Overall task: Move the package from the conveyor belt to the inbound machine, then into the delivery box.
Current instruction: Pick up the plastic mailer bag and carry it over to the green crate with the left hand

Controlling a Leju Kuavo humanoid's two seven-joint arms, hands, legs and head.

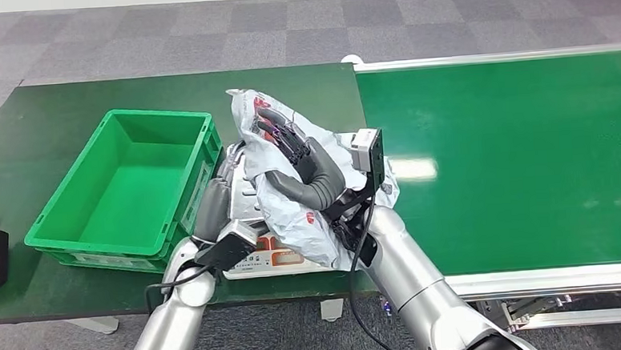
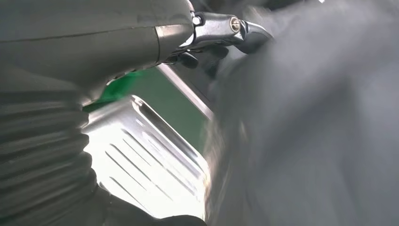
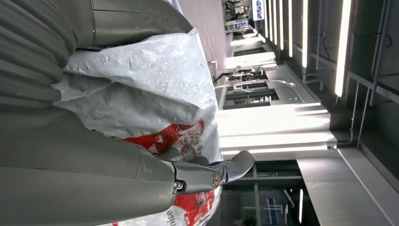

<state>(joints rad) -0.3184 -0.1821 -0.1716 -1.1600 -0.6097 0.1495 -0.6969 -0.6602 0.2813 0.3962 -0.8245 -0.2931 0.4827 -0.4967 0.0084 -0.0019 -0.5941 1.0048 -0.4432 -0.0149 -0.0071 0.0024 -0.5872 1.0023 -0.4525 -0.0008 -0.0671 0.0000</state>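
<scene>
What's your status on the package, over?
Right hand grips the package from above, over the inbound machine. Left hand rests against its side. Delivery box alongside, nothing blocking the way to it.

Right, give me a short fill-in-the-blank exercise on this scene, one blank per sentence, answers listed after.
1. The right hand holds a crinkled grey ____.
2. The crate left of the package is ____ in colour.
3. Inside, the crate is ____.
4. The package is held over a white ____, not the belt.

Missing words: package; green; empty; machine
</scene>
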